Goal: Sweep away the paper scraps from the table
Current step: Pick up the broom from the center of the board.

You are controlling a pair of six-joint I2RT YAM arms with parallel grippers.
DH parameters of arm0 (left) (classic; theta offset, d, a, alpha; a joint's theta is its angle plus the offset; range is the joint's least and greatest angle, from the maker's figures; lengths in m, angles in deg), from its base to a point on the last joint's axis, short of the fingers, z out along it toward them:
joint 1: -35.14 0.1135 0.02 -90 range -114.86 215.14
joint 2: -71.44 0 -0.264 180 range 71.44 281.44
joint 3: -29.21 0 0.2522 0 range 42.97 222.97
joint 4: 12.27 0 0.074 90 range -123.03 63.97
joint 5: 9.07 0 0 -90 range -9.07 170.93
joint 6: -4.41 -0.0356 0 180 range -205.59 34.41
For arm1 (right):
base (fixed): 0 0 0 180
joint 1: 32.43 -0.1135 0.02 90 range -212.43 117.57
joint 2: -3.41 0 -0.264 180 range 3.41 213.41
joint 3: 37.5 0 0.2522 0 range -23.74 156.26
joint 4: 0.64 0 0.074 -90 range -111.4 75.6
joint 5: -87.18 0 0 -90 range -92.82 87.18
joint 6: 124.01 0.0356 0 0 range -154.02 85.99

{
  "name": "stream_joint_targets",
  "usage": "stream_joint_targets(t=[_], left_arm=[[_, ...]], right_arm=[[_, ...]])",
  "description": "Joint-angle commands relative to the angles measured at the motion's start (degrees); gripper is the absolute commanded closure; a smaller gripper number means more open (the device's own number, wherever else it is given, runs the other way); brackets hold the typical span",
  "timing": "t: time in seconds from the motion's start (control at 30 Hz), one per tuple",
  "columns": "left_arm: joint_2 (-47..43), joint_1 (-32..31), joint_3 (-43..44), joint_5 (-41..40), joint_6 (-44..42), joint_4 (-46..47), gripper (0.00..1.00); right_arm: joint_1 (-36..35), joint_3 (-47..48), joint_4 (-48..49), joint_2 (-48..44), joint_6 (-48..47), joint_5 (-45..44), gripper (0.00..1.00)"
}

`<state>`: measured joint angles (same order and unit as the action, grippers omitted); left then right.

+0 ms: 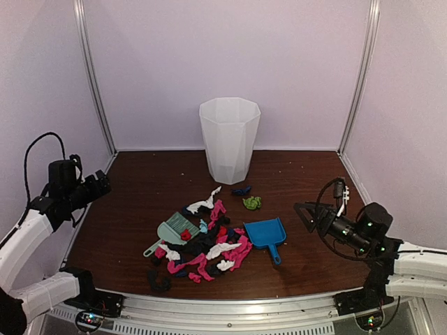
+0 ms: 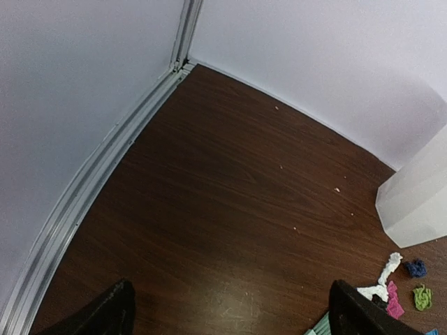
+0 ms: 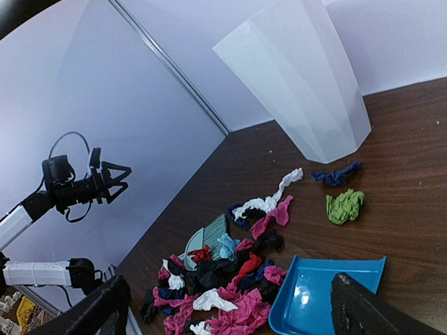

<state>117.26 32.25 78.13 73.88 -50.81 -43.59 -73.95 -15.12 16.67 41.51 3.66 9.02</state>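
Note:
The paper scraps (image 1: 209, 248) lie in a loose pile of pink, white, black, navy and red at the middle of the table (image 1: 140, 181), with a green wad (image 1: 252, 202) and a navy wad (image 1: 242, 190) apart behind it. They also show in the right wrist view (image 3: 230, 293). My left gripper (image 1: 101, 185) is open and empty, raised over the table's left side, far from the pile. My right gripper (image 1: 304, 213) is open and empty, right of the pile. In the left wrist view the fingertips (image 2: 112, 317) frame bare wood, with a few scraps (image 2: 384, 279) at lower right.
A mint-green hand brush (image 1: 171, 234) lies half under the pile's left side. A blue dustpan (image 1: 267, 234) lies at the pile's right edge, handle toward the front. A white bin (image 1: 229, 139) stands upright at the back middle. Walls enclose three sides; a metal rail (image 1: 230, 307) runs along the front.

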Motion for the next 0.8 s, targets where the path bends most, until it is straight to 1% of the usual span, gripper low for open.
stream_joint_targets(t=[0.0,0.1,0.17,0.2,0.27,0.33,0.43,0.57,0.67,0.77], left_arm=[[0.84,-5.79,5.47,-1.13,-0.51,-6.92,0.02],[0.38,-9.66,5.93,-4.42,0.78,-10.44,0.02],[-0.38,-14.26,5.28,-8.94,2.77,-11.41,0.02],[-0.22,-17.66,5.24,-11.64,4.02,-12.42,0.03],[1.01,-22.33,5.43,-16.18,6.91,-14.89,0.04],[1.79,-25.28,4.35,-18.75,10.29,-16.83,0.08],[1.52,-27.39,0.89,-17.94,12.54,-15.34,0.12],[1.56,-30.31,-3.44,-16.59,13.02,-11.96,0.19],[3.50,-32.43,-6.32,-15.90,13.72,-10.13,0.21],[5.72,-33.55,-10.87,-12.34,13.46,-6.99,0.22]], right_arm=[[-7.90,2.98,-5.10,4.15,3.02,-12.03,0.00],[-11.97,9.08,-14.03,7.20,2.10,-17.84,0.00],[-13.15,12.05,-19.38,8.83,1.54,-20.29,0.00],[-13.53,12.67,-21.19,9.31,1.65,-21.04,0.00],[-14.25,12.78,-21.61,9.98,1.89,-21.10,0.00],[-15.28,12.80,-21.76,10.29,1.85,-20.54,0.00],[-17.02,13.68,-24.20,10.21,1.13,-21.16,0.00],[-18.05,14.40,-27.99,8.28,0.70,-24.00,0.00],[-18.16,14.02,-30.13,5.82,0.56,-24.66,0.00],[-18.25,13.56,-32.13,3.31,0.62,-24.73,0.00]])
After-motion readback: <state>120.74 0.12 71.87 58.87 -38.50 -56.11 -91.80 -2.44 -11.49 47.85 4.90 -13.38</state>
